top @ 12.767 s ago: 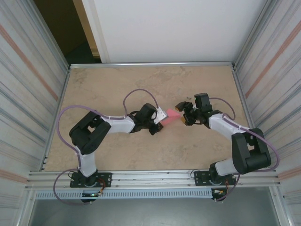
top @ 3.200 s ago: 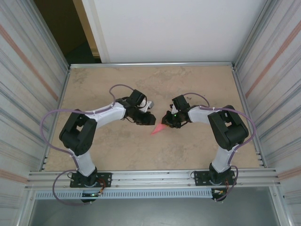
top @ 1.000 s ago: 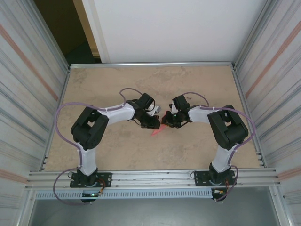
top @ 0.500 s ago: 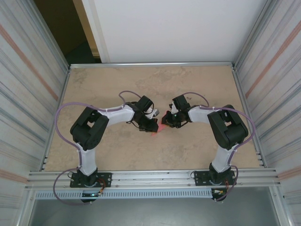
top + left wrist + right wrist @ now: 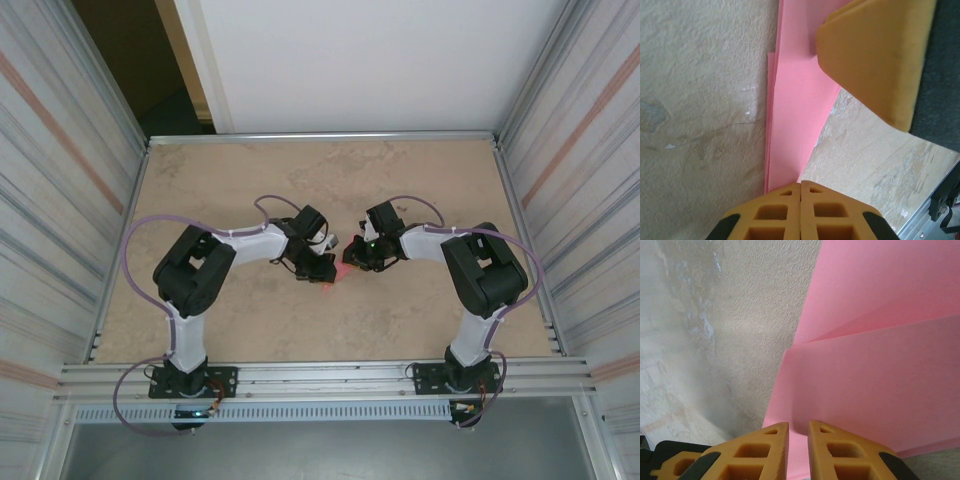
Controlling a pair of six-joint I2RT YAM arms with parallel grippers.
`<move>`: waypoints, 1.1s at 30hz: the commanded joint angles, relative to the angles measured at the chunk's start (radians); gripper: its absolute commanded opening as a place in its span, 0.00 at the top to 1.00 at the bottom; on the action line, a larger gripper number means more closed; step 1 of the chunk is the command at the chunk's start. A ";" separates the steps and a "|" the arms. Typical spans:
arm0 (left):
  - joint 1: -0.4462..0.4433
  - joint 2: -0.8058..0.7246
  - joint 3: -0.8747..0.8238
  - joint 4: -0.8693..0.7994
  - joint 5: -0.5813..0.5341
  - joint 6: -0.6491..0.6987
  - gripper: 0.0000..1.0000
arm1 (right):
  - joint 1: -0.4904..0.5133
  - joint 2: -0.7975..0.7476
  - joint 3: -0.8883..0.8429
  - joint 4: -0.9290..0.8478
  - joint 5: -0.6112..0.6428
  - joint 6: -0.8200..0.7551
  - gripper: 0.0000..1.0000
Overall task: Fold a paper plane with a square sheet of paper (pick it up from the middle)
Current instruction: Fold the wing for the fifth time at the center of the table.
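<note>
The pink paper (image 5: 336,279) lies flat on the table between my two grippers, folded into a narrow pointed shape with layered edges. In the left wrist view the paper (image 5: 795,115) runs as a slim strip, and my left gripper (image 5: 800,185) is shut with its tips pressed down on the strip's narrow end. One right finger (image 5: 875,55) rests on the paper's far part. In the right wrist view my right gripper (image 5: 798,427) stands over the folded paper (image 5: 880,340), its jaws a narrow gap apart and nothing pinched. From above, the left gripper (image 5: 322,268) and right gripper (image 5: 352,262) nearly meet.
The beige stone-patterned table (image 5: 420,320) has bare room all around the paper. Ribbed metal walls (image 5: 60,200) close both sides, and an aluminium rail (image 5: 320,375) runs along the near edge by the arm bases.
My left gripper has slid a little nearer along the paper, covering more of it. The right jaws have nearly closed. The right arm has moved down and inward.
</note>
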 commanded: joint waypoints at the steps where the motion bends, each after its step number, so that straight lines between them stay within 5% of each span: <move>1: -0.011 0.019 -0.013 -0.015 -0.012 -0.014 0.93 | 0.002 0.039 -0.007 -0.035 0.025 -0.013 0.82; 22: -0.011 -0.090 -0.001 0.045 -0.028 -0.027 0.91 | 0.003 0.040 -0.004 -0.059 0.044 -0.023 0.85; 33: -0.009 0.011 0.033 0.009 -0.066 -0.039 0.92 | 0.004 0.047 -0.001 -0.064 0.046 -0.026 0.86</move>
